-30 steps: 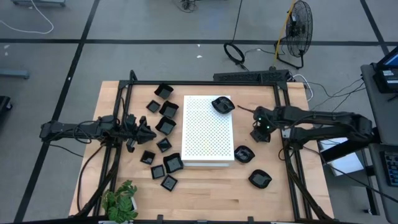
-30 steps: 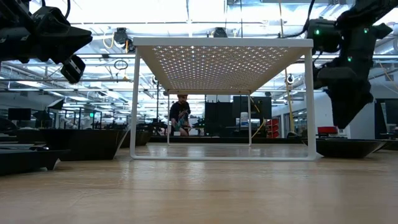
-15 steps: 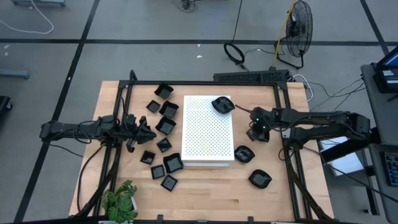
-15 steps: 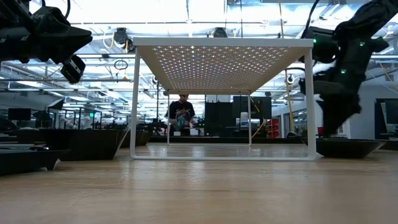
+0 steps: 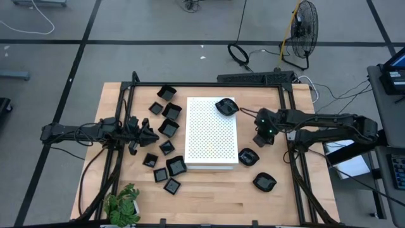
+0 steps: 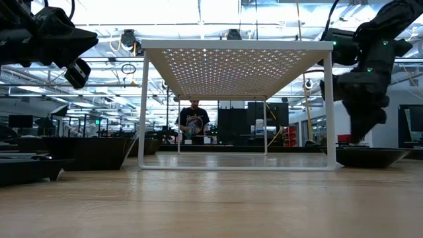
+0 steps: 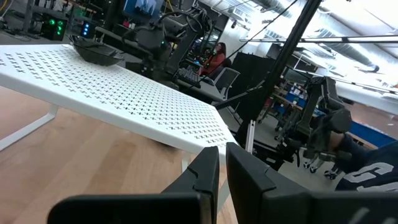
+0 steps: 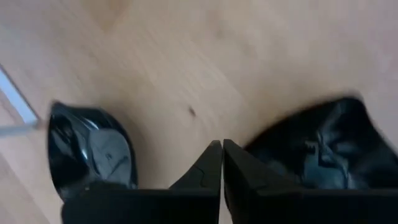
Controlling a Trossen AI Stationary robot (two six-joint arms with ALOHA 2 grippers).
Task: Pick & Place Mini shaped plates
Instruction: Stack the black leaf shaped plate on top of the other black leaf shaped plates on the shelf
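Note:
Several mini shaped plates, glossy and black, lie on the wooden table left of the white perforated board, for example a square one. One plate rests on the board's far right corner. Three rounded plates lie on the table right of the board. My right gripper hangs shut low over the edge of the farthest one, pointing steeply down; its wrist view shows its tips between two of the plates, touching neither. My left gripper waits shut and level, left of the board.
The board stands on thin white legs, with room under it. A potted plant sits at the near left corner. Black frame rails run along the table's sides. A person stands far back in the room.
My right gripper has tipped and turned a little at the wrist and drifted slightly toward the board, staying above the same patch of table. The plates and my left arm have kept still.

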